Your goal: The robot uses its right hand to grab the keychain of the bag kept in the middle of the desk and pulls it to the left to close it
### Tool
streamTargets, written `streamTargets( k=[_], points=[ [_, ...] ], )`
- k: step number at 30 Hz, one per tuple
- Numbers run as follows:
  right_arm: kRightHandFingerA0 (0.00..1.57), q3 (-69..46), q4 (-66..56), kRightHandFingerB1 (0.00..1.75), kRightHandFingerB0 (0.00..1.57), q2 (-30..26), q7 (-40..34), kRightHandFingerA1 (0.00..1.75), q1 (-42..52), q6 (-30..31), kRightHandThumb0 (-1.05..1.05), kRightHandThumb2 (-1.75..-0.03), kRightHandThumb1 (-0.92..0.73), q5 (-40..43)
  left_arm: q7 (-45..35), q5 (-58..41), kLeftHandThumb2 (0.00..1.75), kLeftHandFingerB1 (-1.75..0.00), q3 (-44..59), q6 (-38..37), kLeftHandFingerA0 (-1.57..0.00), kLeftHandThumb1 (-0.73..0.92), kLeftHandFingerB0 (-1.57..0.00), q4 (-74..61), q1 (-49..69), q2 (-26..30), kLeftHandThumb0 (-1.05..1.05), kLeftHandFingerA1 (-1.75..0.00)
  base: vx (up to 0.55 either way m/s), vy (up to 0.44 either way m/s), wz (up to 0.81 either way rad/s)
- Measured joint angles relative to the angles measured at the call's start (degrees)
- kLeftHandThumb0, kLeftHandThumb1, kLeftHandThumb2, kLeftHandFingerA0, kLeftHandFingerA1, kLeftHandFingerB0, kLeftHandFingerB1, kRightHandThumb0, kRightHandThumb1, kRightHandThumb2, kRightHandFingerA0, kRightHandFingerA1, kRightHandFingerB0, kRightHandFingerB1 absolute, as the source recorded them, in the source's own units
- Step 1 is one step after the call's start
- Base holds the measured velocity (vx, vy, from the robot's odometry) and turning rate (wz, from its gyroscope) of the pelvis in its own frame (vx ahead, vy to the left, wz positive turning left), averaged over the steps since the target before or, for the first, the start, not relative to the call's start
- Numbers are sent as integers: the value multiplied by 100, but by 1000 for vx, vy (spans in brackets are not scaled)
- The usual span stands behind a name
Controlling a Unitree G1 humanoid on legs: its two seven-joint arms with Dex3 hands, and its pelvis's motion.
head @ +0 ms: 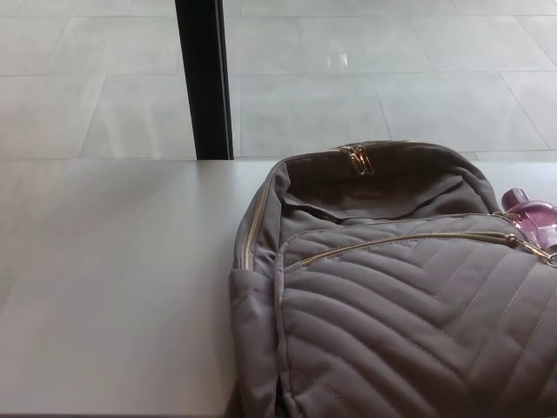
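Backpack [400, 313] flat on desk [113, 287], zipper pull [540, 253] at right, set for your leftward pull; hands out of view.

Bare desk [104, 279] left of bag [400, 296], pink bottle [533, 218] touching its right

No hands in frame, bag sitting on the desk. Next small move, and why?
Probably bring the right hand in from the right toward the pink keychain at the right edge of the bag. Neither hand is in view, so nothing is gripped yet. The keychain sits at the right end of the gold front zipper, which runs leftward from there.
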Motion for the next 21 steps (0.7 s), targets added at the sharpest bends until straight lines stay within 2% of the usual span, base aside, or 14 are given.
streamTargets(
  k=[2,3,4,5,6,7,8,9,11,12,17,19,20,21],
  points=[
    [75,-297,14,40,48,-25,122,67,-19,-60,-70,-59,-64,162,-133,-100,88,-119,126,-9,-70,33,-51,33,0,36,-78,-135,0,0,0],
    [69,-405,6,54,43,-36,172,75,-41,-72,-73,-92,-49,229,-186,-133,89,-121,169,-11,-70,34,-51,41,-1,40,-77,-136,0,0,0],
    [58,-523,-16,40,36,-49,223,62,-76,-76,-74,-61,-68,309,-239,-166,89,-122,209,-12,-72,34,-49,55,-5,46,-79,-132,0,0,0],
    [58,-651,-55,40,36,-74,283,62,-125,-81,-74,-61,-68,390,-297,-190,89,-122,233,-20,-72,34,-49,77,-17,57,-79,-132,0,0,0],
    [49,-756,-97,51,24,-106,341,70,-183,-81,-73,-96,-55,467,-331,-199,97,-103,240,-27,-82,27,-60,99,-29,64,-82,-116,0,0,0],
    [49,-826,-129,51,24,-137,384,69,-223,-81,-77,-97,-60,524,-358,-210,97,-104,243,-33,-83,27,-60,114,-43,72,-84,-116,0,0,0],
    [49,-920,-322,51,24,-159,450,69,-273,-70,-77,-97,-60,608,-402,-222,97,-104,246,-44,-83,27,-60,161,-70,91,-84,-116,0,0,0],
    [50,-979,-478,41,22,-186,501,65,-315,-67,-75,-61,-73,669,-434,-232,98,-104,247,-49,-82,27,-61,187,-90,108,-84,-115,0,0,0],
    [46,-1066,-946,39,22,-233,598,60,-395,-55,-78,-62,-73,797,-497,-248,86,-120,247,-53,-71,34,-54,229,-137,141,-82,-130,0,0,0],
    [41,-1080,-1131,34,17,-233,629,56,-418,-44,-79,-62,-73,835,-517,-253,99,-106,247,-52,-80,29,-66,241,-145,146,-86,-116,0,0,0],
    [47,-1101,-2113,33,24,-232,745,46,-680,27,-77,-63,-74,1026,-584,-287,98,-106,246,-52,-82,27,-64,245,-172,148,-83,-116,0,0,0],
    [44,-1090,-2586,35,29,-225,762,42,-786,64,-75,-62,-72,1083,-601,-289,88,-120,245,-51,-80,33,-57,251,-196,147,-81,-133,0,0,0],
    [29,-1078,-2776,42,14,-218,767,50,-815,81,-72,-94,-59,1107,-603,-291,88,-118,245,-51,-72,33,-52,251,-204,147,-75,-131,0,0,0],
    [29,-1063,-2974,42,14,-211,772,50,-840,99,-72,-94,-59,1132,-605,-292,88,-118,245,-51,-72,33,-52,251,-213,147,-75,-131,0,0,0]
  ],
)
